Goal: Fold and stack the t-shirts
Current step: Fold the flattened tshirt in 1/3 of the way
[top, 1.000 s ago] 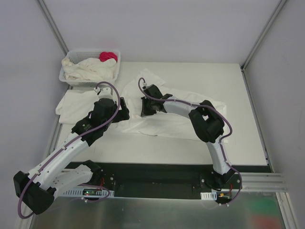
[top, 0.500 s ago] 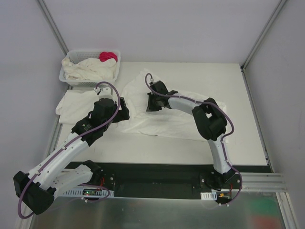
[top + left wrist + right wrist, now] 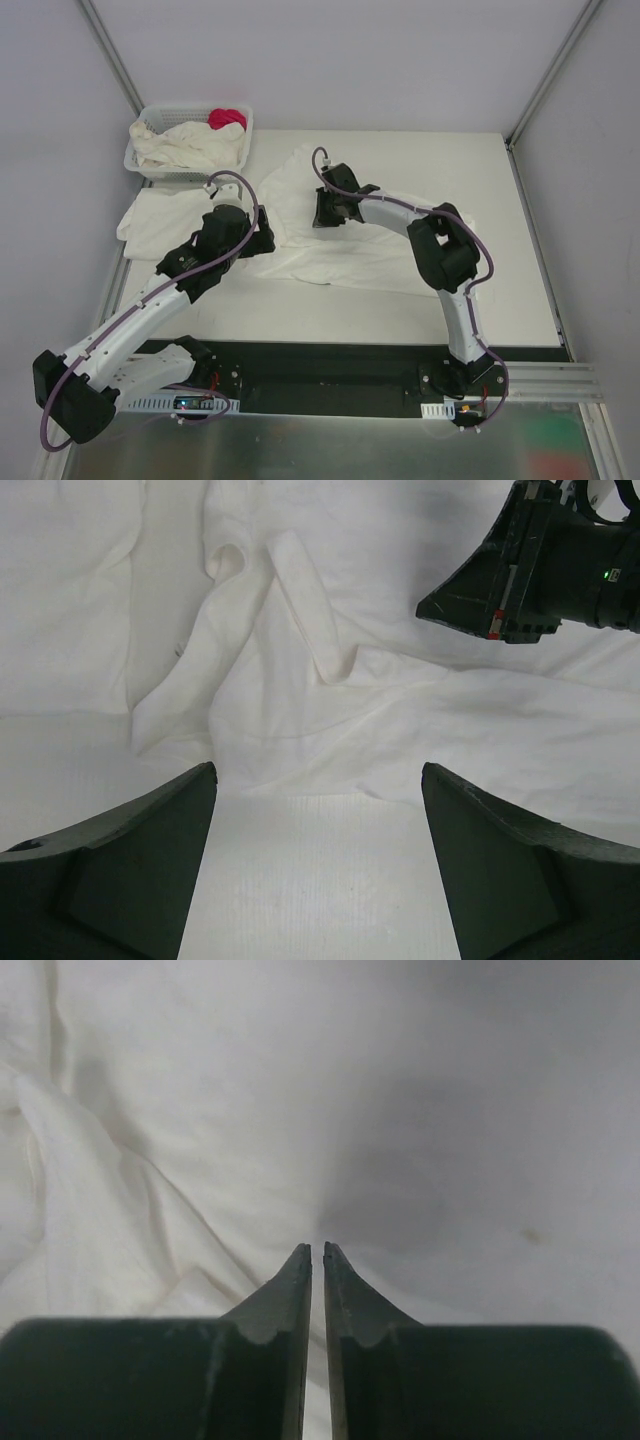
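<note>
A white t-shirt [image 3: 360, 255] lies spread and rumpled across the middle of the table. In the left wrist view the t-shirt [image 3: 300, 710] shows its neck band and folds. My right gripper [image 3: 322, 210] is pressed down on the shirt's far left part. Its jaws stand only a thin slit apart on the cloth [image 3: 200, 1110], and no fold shows pinched at the right gripper [image 3: 317, 1247]. My left gripper [image 3: 262, 238] hovers open at the shirt's near left edge. Bare table shows between the left gripper [image 3: 318, 775] fingers. A folded t-shirt [image 3: 160, 215] lies at the left.
A white lattice basket [image 3: 160, 110] stands at the far left corner, holding crumpled white t-shirts [image 3: 190, 145] and a pink-red cloth [image 3: 227, 118]. The right gripper's black body [image 3: 520, 570] shows at the top right of the left wrist view. Grey walls and frame posts enclose the table [image 3: 450, 160].
My right gripper has slid toward the far side of the table, and its jaws have parted slightly. My left arm has shifted a little.
</note>
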`<state>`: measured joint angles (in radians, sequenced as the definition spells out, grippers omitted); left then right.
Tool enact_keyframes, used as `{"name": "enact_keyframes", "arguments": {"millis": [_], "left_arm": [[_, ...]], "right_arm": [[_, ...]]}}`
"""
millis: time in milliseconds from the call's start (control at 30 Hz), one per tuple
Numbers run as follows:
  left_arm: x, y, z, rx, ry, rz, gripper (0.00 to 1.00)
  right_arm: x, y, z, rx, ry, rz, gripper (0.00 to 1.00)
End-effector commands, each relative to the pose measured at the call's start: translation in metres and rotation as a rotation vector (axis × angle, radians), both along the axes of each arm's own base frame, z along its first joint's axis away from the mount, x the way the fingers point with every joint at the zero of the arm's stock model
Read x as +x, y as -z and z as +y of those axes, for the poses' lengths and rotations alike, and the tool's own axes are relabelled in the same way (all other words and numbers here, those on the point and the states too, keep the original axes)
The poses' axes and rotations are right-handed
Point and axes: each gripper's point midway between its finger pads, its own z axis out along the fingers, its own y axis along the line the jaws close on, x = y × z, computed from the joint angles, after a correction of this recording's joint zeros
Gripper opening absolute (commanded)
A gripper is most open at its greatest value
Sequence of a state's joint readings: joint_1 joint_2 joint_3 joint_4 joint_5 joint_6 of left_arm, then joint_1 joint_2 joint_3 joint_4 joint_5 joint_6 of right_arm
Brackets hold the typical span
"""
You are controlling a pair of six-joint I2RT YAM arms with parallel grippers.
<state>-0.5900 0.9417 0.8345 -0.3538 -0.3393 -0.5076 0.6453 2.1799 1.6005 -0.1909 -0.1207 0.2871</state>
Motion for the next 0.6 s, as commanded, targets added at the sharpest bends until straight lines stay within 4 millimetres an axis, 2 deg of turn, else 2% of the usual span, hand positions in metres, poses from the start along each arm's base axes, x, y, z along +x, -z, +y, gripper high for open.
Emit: {"name": "enact_keyframes", "arguments": {"millis": [0, 233, 567], "left_arm": [[0.004, -0.009, -0.011, -0.032, 0.027, -0.021, 0.82], [0.003, -0.012, -0.01, -0.039, 0.029, -0.034, 0.83], [0.003, -0.011, -0.011, -0.04, 0.034, -0.034, 0.84]], "right_arm": [[-0.008, -0.037, 0.023, 0.053, -0.051, -0.053, 0.15], [-0.028, -0.038, 0.042, 0.064, -0.096, -0.034, 0.3], [-0.036, -0.041, 0.054, 0.069, -0.124, -0.036, 0.35]]}}
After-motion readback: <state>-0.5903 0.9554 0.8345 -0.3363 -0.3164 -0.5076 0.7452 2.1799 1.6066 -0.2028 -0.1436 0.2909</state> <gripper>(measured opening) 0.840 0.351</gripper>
